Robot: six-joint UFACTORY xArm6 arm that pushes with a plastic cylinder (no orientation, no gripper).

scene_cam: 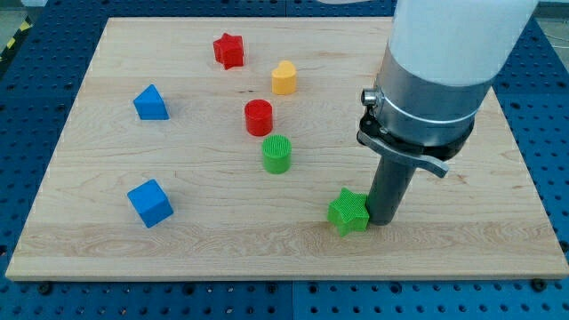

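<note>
wooden board (89,240), seven coloured blocks, blue perforated table (551,107)

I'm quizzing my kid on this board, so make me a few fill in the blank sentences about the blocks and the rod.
1. My tip sits right beside the green ____.
2. The number of blue blocks on the wooden board is ____.
3. The yellow block lies nearest the view's ____ edge.
4. The red cylinder sits just above the ____ cylinder.

Missing words: star; two; top; green

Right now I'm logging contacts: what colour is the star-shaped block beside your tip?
Green: the green star-shaped block sits against my tip, on its left in the camera view.
</note>
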